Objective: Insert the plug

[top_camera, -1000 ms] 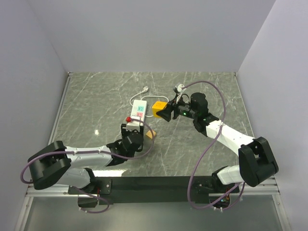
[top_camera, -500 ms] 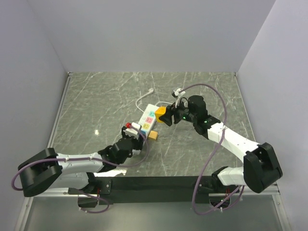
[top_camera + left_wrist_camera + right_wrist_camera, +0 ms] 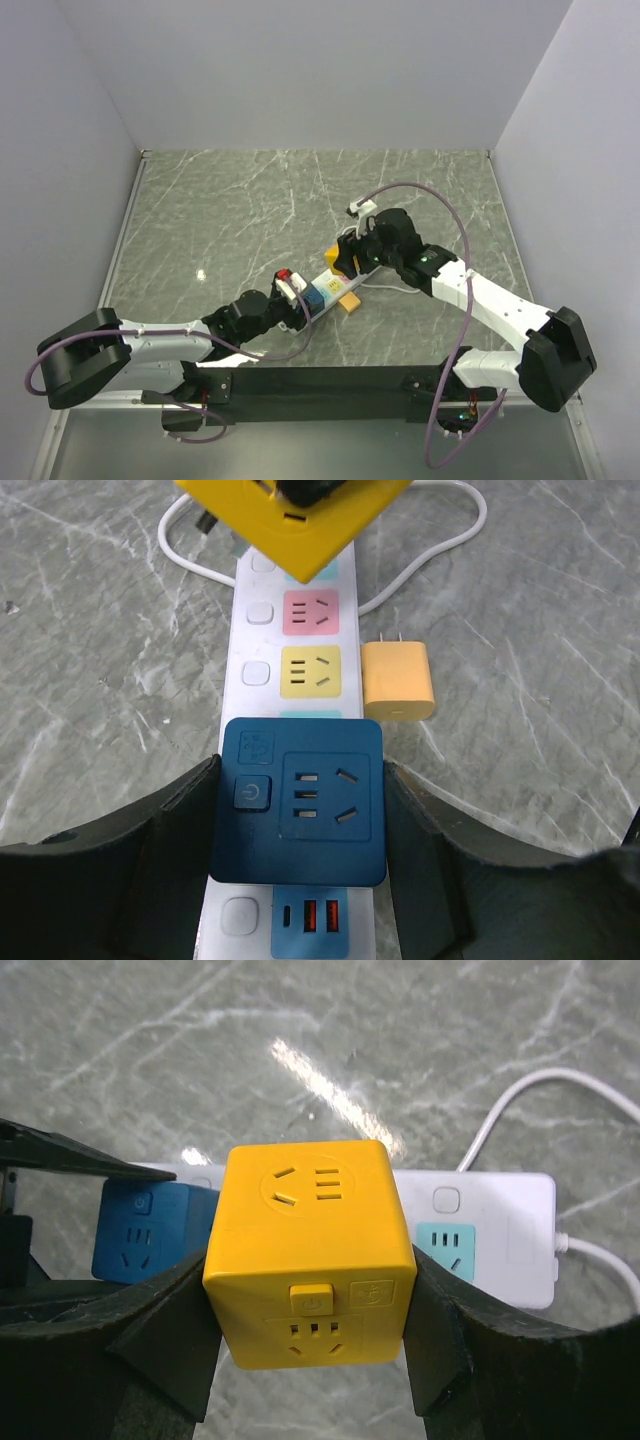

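A white power strip (image 3: pixel 331 283) with coloured sockets lies diagonally on the marble table. A blue cube adapter (image 3: pixel 298 800) sits on the strip near its USB end. My left gripper (image 3: pixel 300 770) is shut on it, with a finger against each side. It shows in the top view too, gripper (image 3: pixel 308 300) and blue cube (image 3: pixel 319 295). My right gripper (image 3: pixel 310 1270) is shut on a yellow cube adapter (image 3: pixel 310 1245) and holds it just above the strip's (image 3: pixel 500 1210) far sockets. From above, the right gripper (image 3: pixel 343 260) and the yellow cube (image 3: pixel 331 259) sit over the strip's far end.
A small orange plug (image 3: pixel 397 680) lies on the table beside the strip, also seen from above (image 3: pixel 349 303). The strip's white cable (image 3: pixel 440 550) loops away on the far side. Grey walls enclose the table.
The power strip has moved toward the near edge and turned. My left arm drew back with it. My right gripper followed with the yellow cube and now hangs over the strip.
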Robot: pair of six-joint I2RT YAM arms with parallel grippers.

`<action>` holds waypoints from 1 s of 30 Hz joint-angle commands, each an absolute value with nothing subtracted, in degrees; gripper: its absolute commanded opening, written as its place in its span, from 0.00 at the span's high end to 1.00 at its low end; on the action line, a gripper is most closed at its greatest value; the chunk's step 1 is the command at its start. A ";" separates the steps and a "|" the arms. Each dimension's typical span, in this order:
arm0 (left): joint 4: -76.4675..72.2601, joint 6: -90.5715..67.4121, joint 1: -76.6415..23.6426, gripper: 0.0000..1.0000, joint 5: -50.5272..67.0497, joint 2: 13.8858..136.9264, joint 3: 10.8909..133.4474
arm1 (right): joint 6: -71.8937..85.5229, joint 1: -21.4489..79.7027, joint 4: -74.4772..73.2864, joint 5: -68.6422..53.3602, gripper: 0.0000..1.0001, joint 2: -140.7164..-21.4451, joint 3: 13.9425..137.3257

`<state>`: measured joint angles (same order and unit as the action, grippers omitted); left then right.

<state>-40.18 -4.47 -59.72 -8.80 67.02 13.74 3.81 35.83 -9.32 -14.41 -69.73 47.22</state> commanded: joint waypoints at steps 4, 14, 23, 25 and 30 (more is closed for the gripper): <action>-44.38 -1.23 -60.29 0.99 -3.69 67.15 14.85 | 7.03 40.78 -22.39 -3.70 1.00 -70.05 54.05; -45.26 -0.62 -60.47 0.99 -1.93 64.78 13.62 | 4.58 45.79 -40.25 -2.02 1.00 -82.07 66.08; -45.44 -0.79 -60.47 0.99 -0.53 62.57 12.57 | 0.62 45.88 -45.96 -7.03 1.00 -89.12 72.59; -45.26 -0.62 -60.56 0.99 -0.53 63.54 13.01 | 0.53 45.88 -47.54 -7.56 1.00 -91.13 74.69; -44.65 -0.62 -60.47 0.99 -1.40 65.30 13.80 | -1.84 45.88 -51.76 -7.65 1.00 -95.79 78.92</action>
<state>-40.34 -1.02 -60.05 -2.83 64.58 11.79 0.23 45.67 -47.97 -6.79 -94.04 75.20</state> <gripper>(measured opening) 0.645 0.688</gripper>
